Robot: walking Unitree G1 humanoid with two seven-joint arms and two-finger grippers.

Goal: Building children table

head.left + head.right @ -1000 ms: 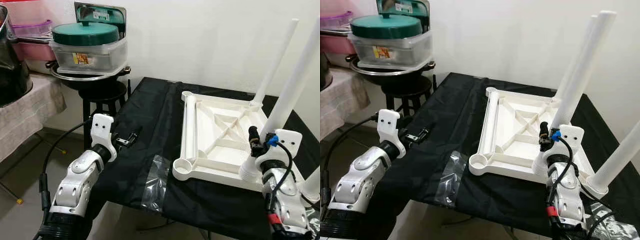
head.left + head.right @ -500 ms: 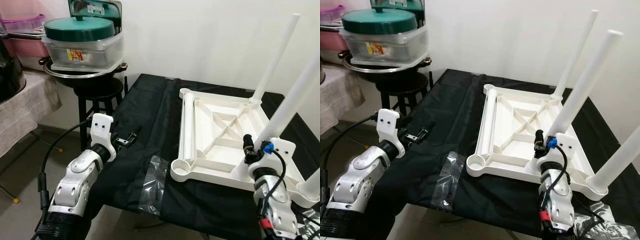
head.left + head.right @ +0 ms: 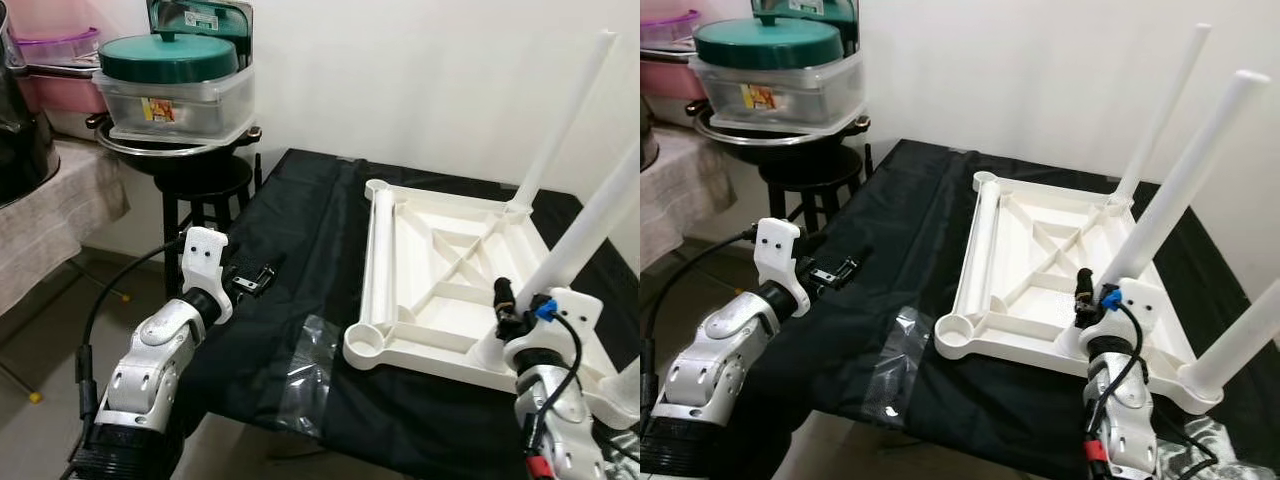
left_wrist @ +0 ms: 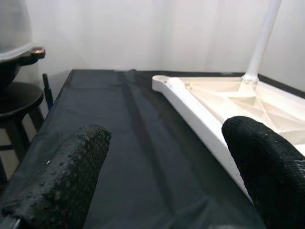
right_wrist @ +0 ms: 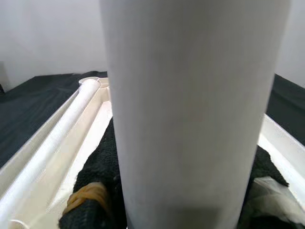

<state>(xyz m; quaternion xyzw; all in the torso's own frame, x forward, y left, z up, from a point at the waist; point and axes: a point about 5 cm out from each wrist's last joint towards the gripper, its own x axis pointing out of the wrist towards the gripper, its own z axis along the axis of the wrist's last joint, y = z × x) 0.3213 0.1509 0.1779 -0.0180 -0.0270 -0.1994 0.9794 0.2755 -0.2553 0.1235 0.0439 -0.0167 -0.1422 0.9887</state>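
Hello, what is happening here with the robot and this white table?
The robot is assembling a children's table. The white tabletop lies upside down on a black cloth. The right gripper is closed around a white leg standing near the middle of the tabletop's front edge. One more leg lies loose inside the frame. The left gripper is open, hovering at the cloth's left edge.
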